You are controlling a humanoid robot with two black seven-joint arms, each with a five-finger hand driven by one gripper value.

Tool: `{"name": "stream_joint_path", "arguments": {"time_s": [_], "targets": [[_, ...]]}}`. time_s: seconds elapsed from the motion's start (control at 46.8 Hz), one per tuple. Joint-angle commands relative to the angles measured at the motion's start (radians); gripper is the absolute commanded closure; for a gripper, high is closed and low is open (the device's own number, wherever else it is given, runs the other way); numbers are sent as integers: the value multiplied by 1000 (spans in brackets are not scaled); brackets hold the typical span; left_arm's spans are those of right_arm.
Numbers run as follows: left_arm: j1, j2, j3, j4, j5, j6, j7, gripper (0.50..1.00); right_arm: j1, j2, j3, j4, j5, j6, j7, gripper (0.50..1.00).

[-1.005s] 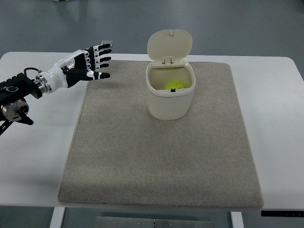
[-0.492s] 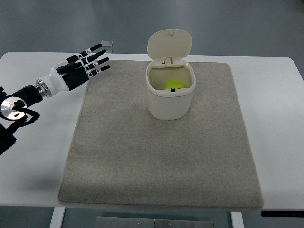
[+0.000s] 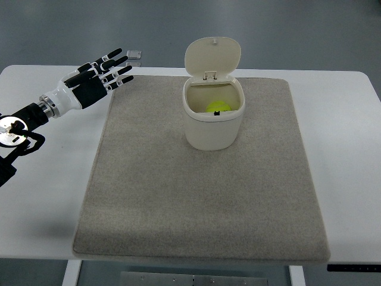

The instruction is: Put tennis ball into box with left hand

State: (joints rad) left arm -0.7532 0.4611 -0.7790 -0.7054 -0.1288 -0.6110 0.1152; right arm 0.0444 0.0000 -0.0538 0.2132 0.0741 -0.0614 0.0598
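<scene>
I see the tennis ball lying inside the cream box, lid hinged up, near the far edge of the grey mat. My left hand hovers at the mat's far left corner, fingers spread wide, holding nothing.

White table — grey mat flat on it, centred

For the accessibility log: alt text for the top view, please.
A yellow tennis ball lies inside an open-lidded cream box on a grey mat. The left hand, fingers spread and empty, hovers at the mat's far left edge.
</scene>
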Motion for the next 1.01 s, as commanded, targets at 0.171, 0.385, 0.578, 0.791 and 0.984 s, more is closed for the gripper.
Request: {"name": "stream_joint_path", "arguments": {"time_s": [0.171, 0.385, 0.578, 0.791, 0.984], "targets": [[3, 19, 1, -9, 17, 0, -8, 504, 0, 0, -1, 0, 1, 0, 0, 589], [9, 19, 3, -9, 17, 0, -11, 504, 0, 0, -1, 0, 0, 0, 0, 587], [9, 22, 1, -9, 17, 0, -11, 504, 0, 0, 0, 0, 1, 0, 0, 587], [11, 44, 0, -9, 15, 0, -12, 504, 0, 0, 5, 5, 3, 6, 0, 587], [11, 44, 0, -9, 12, 0, -12, 504, 0, 0, 8, 5, 1, -2, 3, 587]]}}
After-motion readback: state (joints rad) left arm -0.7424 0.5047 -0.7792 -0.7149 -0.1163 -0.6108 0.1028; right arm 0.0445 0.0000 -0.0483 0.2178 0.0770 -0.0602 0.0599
